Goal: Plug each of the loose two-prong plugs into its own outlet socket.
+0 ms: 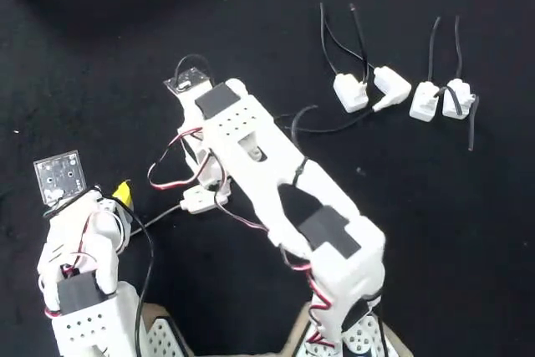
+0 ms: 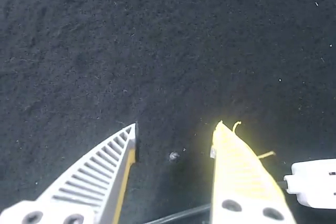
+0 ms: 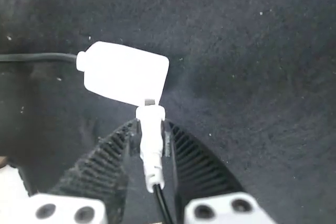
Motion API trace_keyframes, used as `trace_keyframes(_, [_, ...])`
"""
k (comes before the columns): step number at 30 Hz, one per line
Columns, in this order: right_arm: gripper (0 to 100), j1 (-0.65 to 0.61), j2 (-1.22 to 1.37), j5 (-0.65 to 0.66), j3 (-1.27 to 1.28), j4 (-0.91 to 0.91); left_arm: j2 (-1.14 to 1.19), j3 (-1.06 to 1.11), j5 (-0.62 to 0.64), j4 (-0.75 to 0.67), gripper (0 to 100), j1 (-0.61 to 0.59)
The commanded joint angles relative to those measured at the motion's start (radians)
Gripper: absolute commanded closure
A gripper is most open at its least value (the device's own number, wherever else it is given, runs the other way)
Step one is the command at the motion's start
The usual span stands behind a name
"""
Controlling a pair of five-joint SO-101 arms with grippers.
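My right gripper [image 3: 150, 127] is shut on a small white two-prong plug [image 3: 150, 142] whose black cord runs back between the fingers. The plug's tip meets the side of a white outlet socket block [image 3: 123, 73] lying on the black table, with a sliver of prong showing at the joint. From above, this socket [image 1: 199, 200] lies under my right arm [image 1: 251, 148]. My left gripper [image 2: 176, 129] is open with nothing in it, low over the bare mat, one white finger and one yellow finger [image 2: 239, 166]. It sits just left of the socket [image 2: 312, 182].
Several more white plugs and sockets with black cords lie in two pairs at the far right [image 1: 351, 92] [image 1: 425, 100]. A small grey camera board is mounted on my left arm. Red and black wires loop around the right arm's wrist.
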Motion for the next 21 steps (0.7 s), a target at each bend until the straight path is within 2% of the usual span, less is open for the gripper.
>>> trace_keyframes(1, [98.8,0.015,0.016,-0.032,-0.084,0.011,-0.006,-0.010,-0.006,0.005,76,-0.008])
trace_keyframes(14, [98.8,0.018,0.188,-0.035,-0.186,0.031,-0.006,-0.010,-0.006,0.005,76,-0.008])
trace_keyframes(21, [98.8,0.017,0.160,-0.031,-0.186,0.084,-0.006,-0.012,-0.006,0.005,76,-0.010])
